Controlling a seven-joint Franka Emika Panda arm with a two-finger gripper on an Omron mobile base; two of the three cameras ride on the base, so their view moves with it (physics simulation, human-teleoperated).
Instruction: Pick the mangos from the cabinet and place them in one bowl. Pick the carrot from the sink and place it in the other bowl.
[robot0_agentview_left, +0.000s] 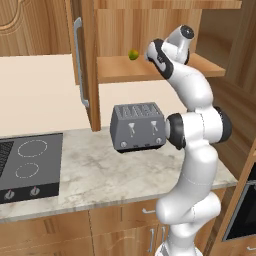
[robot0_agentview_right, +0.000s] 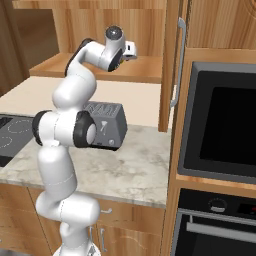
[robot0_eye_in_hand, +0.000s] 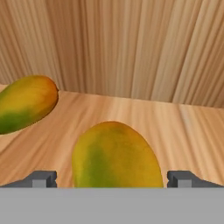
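Two mangos lie on the plank shelf of the open cabinet (robot0_agentview_left: 120, 70). In the hand view one yellow-green mango (robot0_eye_in_hand: 116, 155) sits right between my two fingertips, the other mango (robot0_eye_in_hand: 26, 103) lies further off to the left. My gripper (robot0_eye_in_hand: 113, 178) is open, a fingertip (robot0_eye_in_hand: 43, 178) on each side of the near fruit with a little room left. From the left base, one mango (robot0_agentview_left: 133, 54) shows on the shelf just left of my hand. The cabinet's long silver handle (robot0_agentview_left: 79, 60) hangs on its open door. The sink, the carrot and both bowls are out of view.
A dark grey toaster (robot0_agentview_left: 137, 126) stands on the marble counter (robot0_agentview_left: 100, 175) under the shelf. A black cooktop (robot0_agentview_left: 27, 167) lies at the left. A built-in black oven (robot0_agentview_right: 220, 120) fills the wall at the right, beside the cabinet door (robot0_agentview_right: 172, 65).
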